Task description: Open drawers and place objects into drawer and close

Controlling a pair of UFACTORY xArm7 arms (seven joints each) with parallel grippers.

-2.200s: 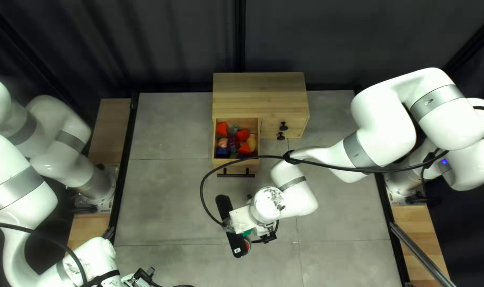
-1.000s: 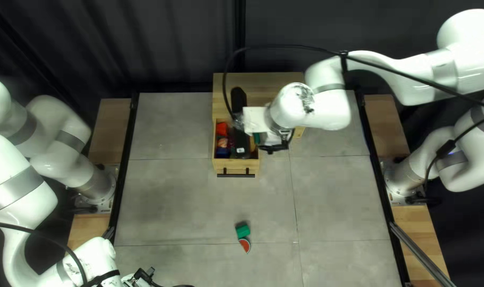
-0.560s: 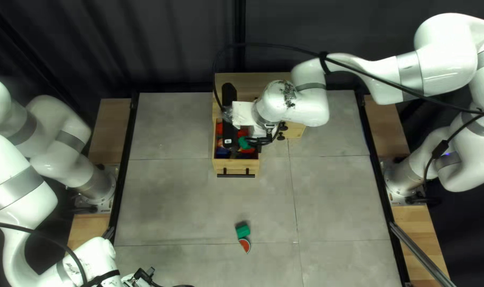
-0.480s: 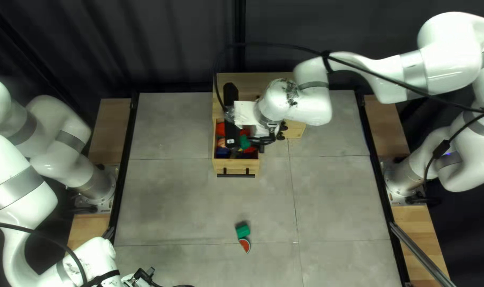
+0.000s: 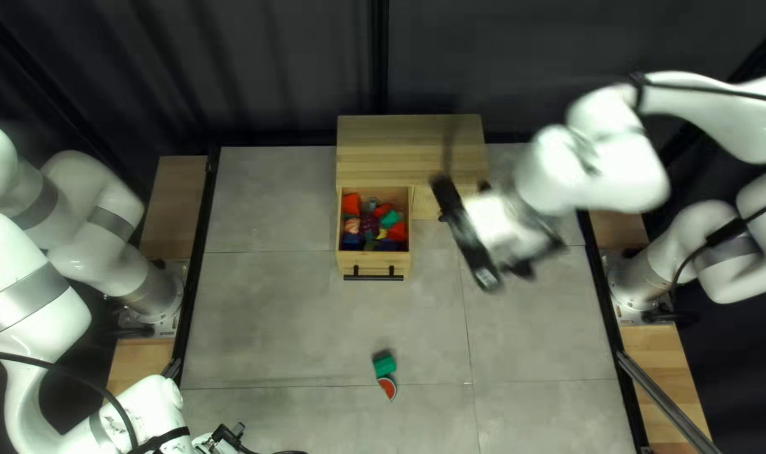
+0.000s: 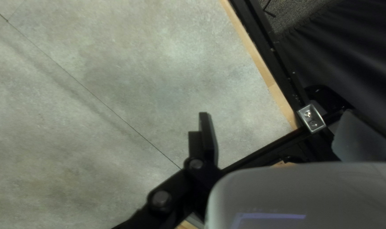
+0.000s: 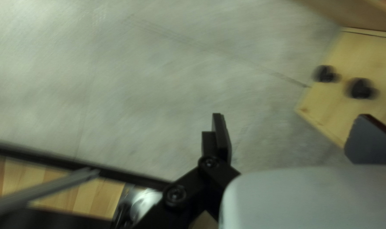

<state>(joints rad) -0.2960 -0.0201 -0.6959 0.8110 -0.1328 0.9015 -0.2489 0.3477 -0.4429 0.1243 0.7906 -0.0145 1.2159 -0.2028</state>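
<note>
The gray table is holding a green block on its near side. My left gripper and right gripper are gaping wide, empty. I'm guessing the block's light, hard; I'm choosing its sides.

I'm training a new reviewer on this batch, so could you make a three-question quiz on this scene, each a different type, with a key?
1. Multiple choice: what lies right beside the green block on the table?
a) a blue cup
b) a red piece
c) a yellow ball

2. True or false: the right gripper has its fingers apart and holds nothing.

3. Fill in the colour: the open drawer has a ____ bar handle.

Key: 1 b; 2 true; 3 black.
</note>
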